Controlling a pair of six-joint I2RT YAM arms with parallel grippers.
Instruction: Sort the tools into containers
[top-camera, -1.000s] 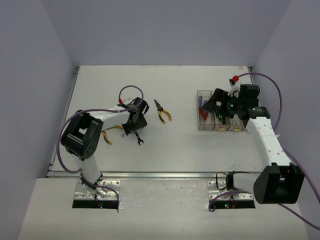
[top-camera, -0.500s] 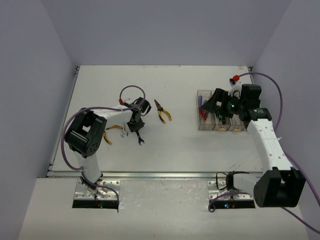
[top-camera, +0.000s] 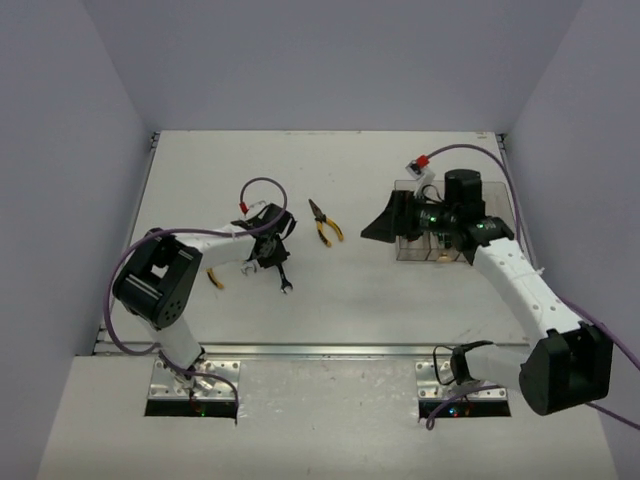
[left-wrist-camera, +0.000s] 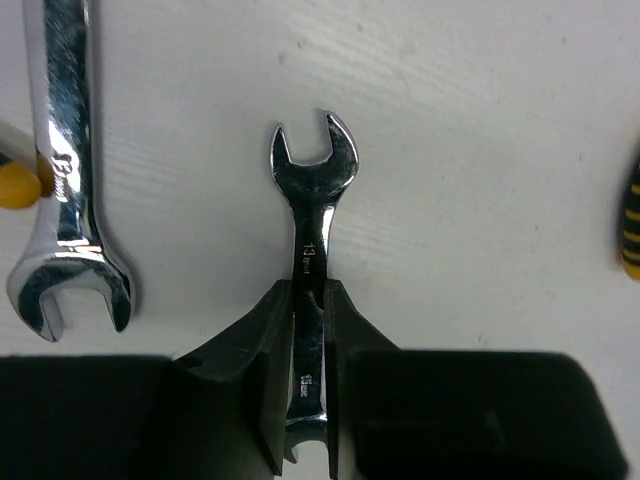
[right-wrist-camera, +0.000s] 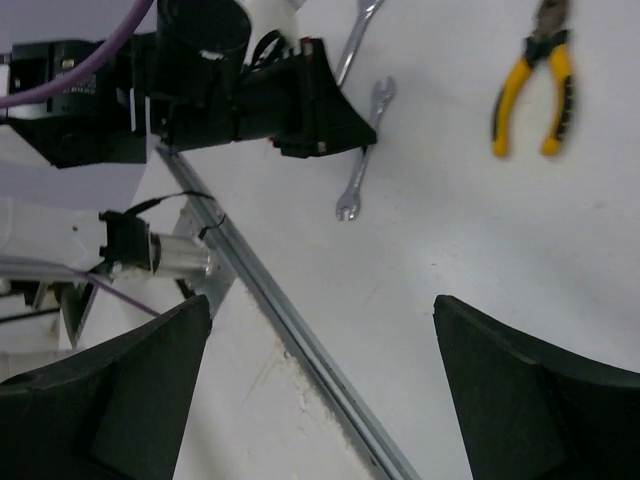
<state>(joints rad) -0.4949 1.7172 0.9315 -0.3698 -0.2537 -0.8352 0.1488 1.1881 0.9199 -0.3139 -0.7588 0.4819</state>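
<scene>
Left gripper (left-wrist-camera: 310, 300) clamps a wrench (left-wrist-camera: 312, 190) by its shank; another wrench (left-wrist-camera: 60, 200) lies at its 9 o'clock. Right gripper (right-wrist-camera: 320, 320) gapes wide, empty.

Left wrist view:
- gripped wrench (left-wrist-camera: 311, 250): lower end buried in left gripper (left-wrist-camera: 308, 295).
- second wrench (left-wrist-camera: 62, 200): shank cut off at 12 o'clock.
- yellow-black handle (left-wrist-camera: 630, 225): clipped at 3 o'clock.

Right wrist view:
- pliers (right-wrist-camera: 532, 85): blurred, jaws cut off at 12 o'clock.

Top view:
- containers (top-camera: 410, 252): mostly behind right gripper (top-camera: 378, 228); contents too small to tell.
</scene>
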